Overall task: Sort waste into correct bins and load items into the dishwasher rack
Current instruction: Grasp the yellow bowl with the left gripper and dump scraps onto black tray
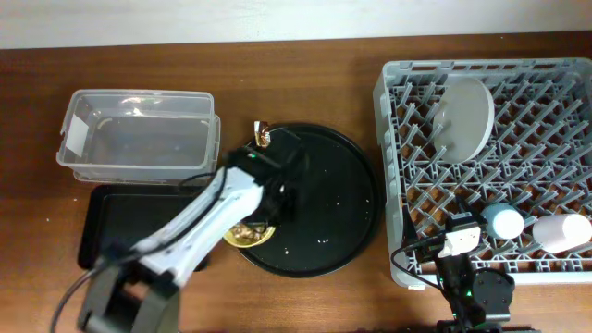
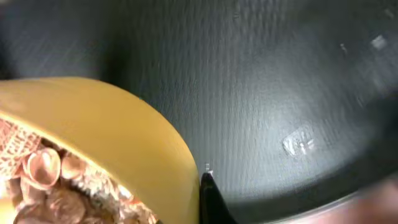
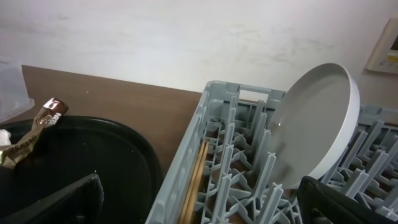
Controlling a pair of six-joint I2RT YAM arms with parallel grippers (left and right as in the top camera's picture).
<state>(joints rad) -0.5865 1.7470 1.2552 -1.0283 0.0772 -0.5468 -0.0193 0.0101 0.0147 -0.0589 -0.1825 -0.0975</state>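
Yellow fills the lower left of the left wrist view: the yellow bowl (image 2: 93, 134) sits very close under the camera, with brownish food scraps (image 2: 50, 180) inside it. From above, this bowl is held over the near-left part of the round black tray (image 1: 342, 213), and the left claw (image 1: 264, 208) grips its far rim. Only one dark fingertip (image 2: 211, 196) shows, just outside the bowl wall, but this claw is shut and already pinches the rim.

The important relation is this: the bowl is held by its rim in the left claw and well apart from the right claw (image 3: 199, 186), which waits at the near edge of the rack (image 1: 490, 157) with its fingers spread wide and holding nothing. I judge the left arm is the one to move the bowl. Both bins lie to its left, the shallow black tray (image 1: 97, 231) nearer and the clear tub (image 1: 139, 139) farther back.
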